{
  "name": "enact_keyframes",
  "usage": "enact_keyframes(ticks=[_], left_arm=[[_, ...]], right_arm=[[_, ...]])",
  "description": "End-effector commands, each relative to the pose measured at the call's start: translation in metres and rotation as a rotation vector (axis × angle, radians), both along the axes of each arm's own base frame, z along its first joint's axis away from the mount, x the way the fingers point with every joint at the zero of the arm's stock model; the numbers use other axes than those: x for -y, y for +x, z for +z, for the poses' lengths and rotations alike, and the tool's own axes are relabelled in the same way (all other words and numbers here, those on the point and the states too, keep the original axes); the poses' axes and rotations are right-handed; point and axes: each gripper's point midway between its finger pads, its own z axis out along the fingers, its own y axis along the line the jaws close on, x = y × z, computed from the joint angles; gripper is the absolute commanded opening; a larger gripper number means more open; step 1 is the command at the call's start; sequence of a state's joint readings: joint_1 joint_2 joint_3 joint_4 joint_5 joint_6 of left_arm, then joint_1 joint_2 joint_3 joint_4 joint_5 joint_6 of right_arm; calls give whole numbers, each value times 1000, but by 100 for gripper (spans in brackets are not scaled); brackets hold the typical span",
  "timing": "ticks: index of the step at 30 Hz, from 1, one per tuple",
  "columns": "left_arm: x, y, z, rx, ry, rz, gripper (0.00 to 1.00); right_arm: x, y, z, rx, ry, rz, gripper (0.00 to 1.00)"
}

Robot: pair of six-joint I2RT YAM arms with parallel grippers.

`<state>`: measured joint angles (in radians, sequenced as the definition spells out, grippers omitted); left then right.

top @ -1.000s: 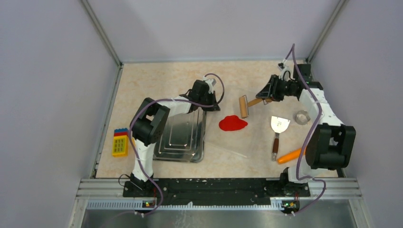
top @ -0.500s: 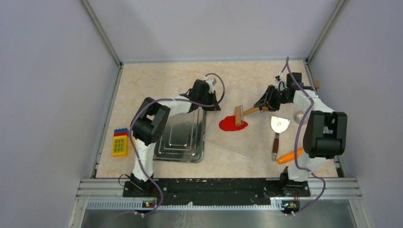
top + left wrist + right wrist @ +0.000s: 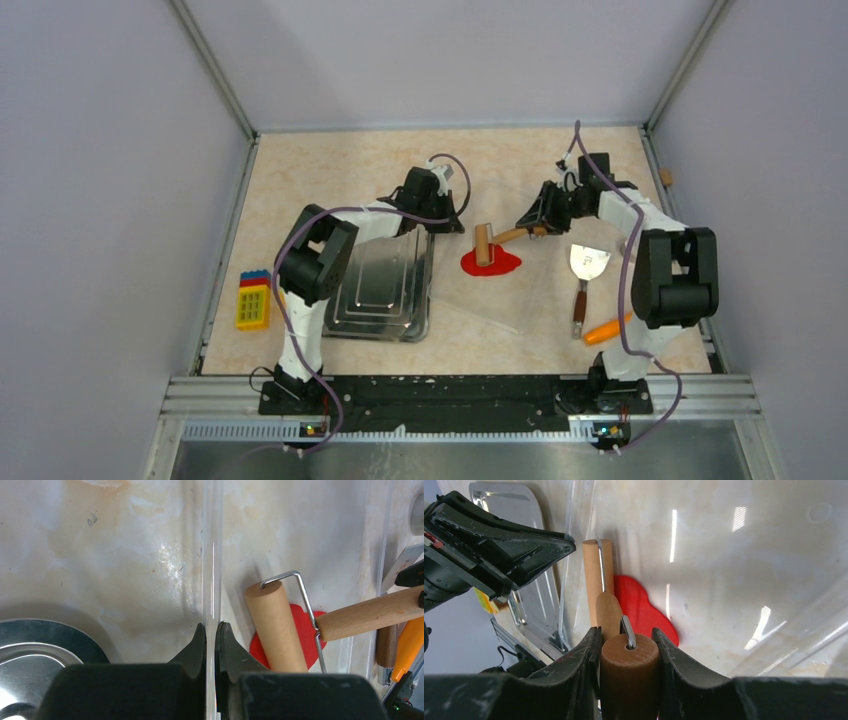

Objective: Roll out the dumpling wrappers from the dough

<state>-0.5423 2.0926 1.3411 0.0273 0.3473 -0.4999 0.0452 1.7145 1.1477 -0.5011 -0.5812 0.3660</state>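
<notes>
1. Two grips on: right gripper (image 3: 626,642) clamped round the wooden handle (image 3: 629,675) of the roller (image 3: 485,243); left gripper (image 3: 212,630) pinched shut on the edge of the clear sheet (image 3: 212,550).
2. Roller drum (image 3: 275,627) lying across the left part of the dough (image 3: 505,264), just right of centre in the top view, on the sheet, below and left of the right gripper.
3. Dough: flat red blob, irregular outline, not yet a round disc.
4. Likely soft, light, easily smeared or torn; prone to stick to the drum.
5. Best not grasped at all: press through the roller in even, light passes, with the sheet held pinned against sliding.
</notes>
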Motion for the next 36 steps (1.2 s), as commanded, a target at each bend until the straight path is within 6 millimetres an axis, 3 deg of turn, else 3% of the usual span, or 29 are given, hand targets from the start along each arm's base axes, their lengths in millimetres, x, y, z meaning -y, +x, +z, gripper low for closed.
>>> enact_keyframes(ticks=[1,12,20,24,30,33,36], left_arm=[[-25,-15,-48,-119,119,47,0],[-36,-6,-43,-115,113,81,0],[-34,-13,-40,-162,71,116,0],[-35,-15,-41,-171,66,122,0],[-34,-11,-40,-159,67,122,0],[-33,-10,-40,-156,65,112,0],[-32,-9,-42,-159,65,110,0]], right_arm=[[23,-39,-67,-182,-261,51,0],[5,-45,-85,-213,-311,97,0],[-12,-58,-82,-231,-319,82,0],[-22,-41,-53,-142,-264,80,0],[-34,1,36,86,-39,103,0],[-33,5,68,175,48,151,0],[-32,-3,84,213,113,209,0]])
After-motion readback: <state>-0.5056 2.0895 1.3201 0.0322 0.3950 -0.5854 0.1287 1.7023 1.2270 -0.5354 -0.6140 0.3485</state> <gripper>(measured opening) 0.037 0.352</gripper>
